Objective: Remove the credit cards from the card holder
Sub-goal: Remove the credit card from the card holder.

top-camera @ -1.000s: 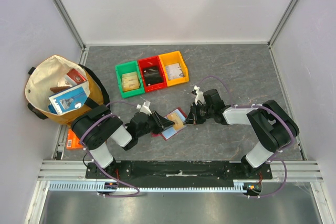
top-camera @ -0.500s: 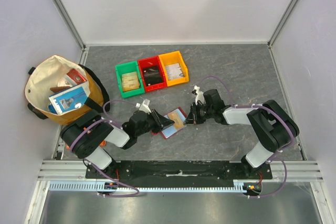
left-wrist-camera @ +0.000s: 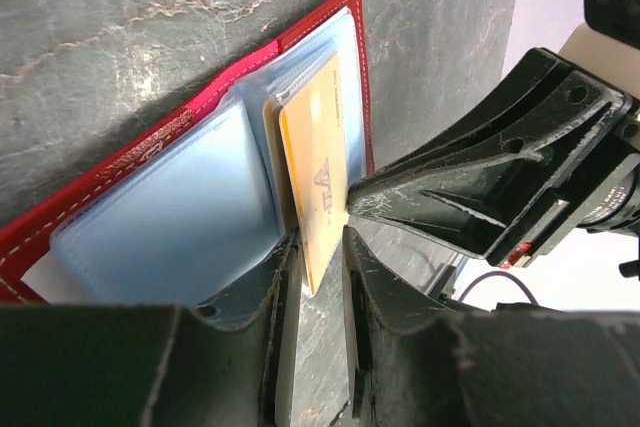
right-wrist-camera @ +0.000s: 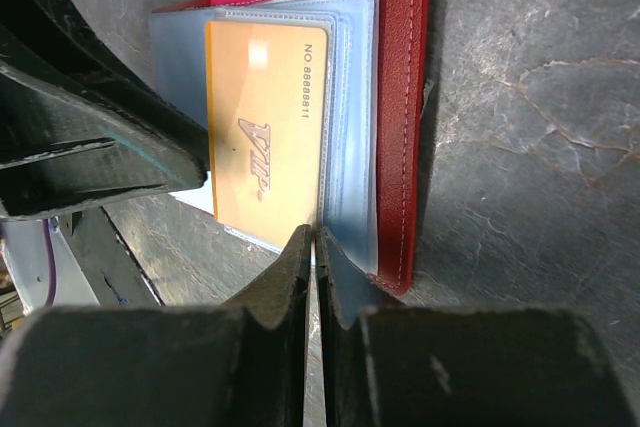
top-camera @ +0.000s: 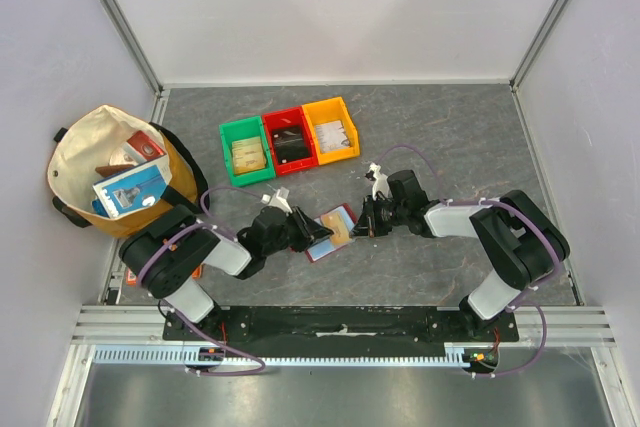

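The dark-red card holder (top-camera: pixel 338 227) lies open on the table between my two grippers, its pale blue sleeves (left-wrist-camera: pixel 170 217) facing up. An orange card (left-wrist-camera: pixel 315 177) sticks partly out of a sleeve; it also shows in the right wrist view (right-wrist-camera: pixel 265 137). My left gripper (top-camera: pixel 316 235) is narrowly open, with the card's free end between its fingers (left-wrist-camera: pixel 320 247) and a gap showing beside the card. My right gripper (top-camera: pixel 362 224) is shut on the edge of the holder's sleeve (right-wrist-camera: pixel 316 237), next to the red cover (right-wrist-camera: pixel 400 97).
A green bin (top-camera: pixel 246 152), a red bin (top-camera: pixel 290 141) and a yellow bin (top-camera: pixel 331 130) stand in a row behind, each holding cards. A cream and tan bag (top-camera: pixel 80 152) with boxes stands at the far left. White walls close three sides.
The left arm's elbow has swung out to the left and partly back. The left gripper and the card holder have barely moved. The right arm has not moved.
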Controlling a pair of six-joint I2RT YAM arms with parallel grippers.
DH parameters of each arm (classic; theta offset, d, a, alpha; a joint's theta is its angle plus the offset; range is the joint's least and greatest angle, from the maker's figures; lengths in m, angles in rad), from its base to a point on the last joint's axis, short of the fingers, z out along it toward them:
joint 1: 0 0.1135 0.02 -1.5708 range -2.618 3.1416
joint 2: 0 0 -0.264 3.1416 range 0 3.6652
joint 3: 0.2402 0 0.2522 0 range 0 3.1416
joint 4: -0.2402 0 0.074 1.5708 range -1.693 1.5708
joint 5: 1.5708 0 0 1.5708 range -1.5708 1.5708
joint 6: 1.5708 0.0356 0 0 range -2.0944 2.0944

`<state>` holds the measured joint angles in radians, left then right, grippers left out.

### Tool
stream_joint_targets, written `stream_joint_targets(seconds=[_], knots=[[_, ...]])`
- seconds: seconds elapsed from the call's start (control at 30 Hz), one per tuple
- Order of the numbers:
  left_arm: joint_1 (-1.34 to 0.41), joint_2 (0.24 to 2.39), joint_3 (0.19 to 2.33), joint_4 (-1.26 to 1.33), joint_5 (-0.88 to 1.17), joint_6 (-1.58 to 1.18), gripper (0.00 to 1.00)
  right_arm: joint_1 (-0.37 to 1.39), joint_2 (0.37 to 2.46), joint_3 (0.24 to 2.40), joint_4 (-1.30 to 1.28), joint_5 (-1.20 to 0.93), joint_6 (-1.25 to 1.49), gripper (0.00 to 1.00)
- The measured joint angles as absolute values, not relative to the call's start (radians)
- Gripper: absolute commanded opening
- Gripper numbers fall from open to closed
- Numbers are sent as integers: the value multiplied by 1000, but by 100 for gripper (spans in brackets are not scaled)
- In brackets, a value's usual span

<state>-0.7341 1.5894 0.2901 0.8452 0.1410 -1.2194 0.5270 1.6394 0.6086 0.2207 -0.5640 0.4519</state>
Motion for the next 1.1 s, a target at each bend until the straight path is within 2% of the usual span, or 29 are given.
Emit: stream_joint_targets(seconds=[0.27,0.43,0.5,0.73,1.1], knots=[[-730,1684,290,970,160,-1242,31,524,1644,611,223,-572,452,11],[-730,1713,300,1006,162,-1254,42,524,1645,611,223,-572,452,12],[-730,1724,309,1019,165,-1260,43,524,1645,611,224,-572,452,12],[-716,1773,299,1099,183,-1305,26,523,1646,611,224,-572,452,12],[-612,1853,168,1287,251,-1420,19,523,1649,614,221,-572,452,11]])
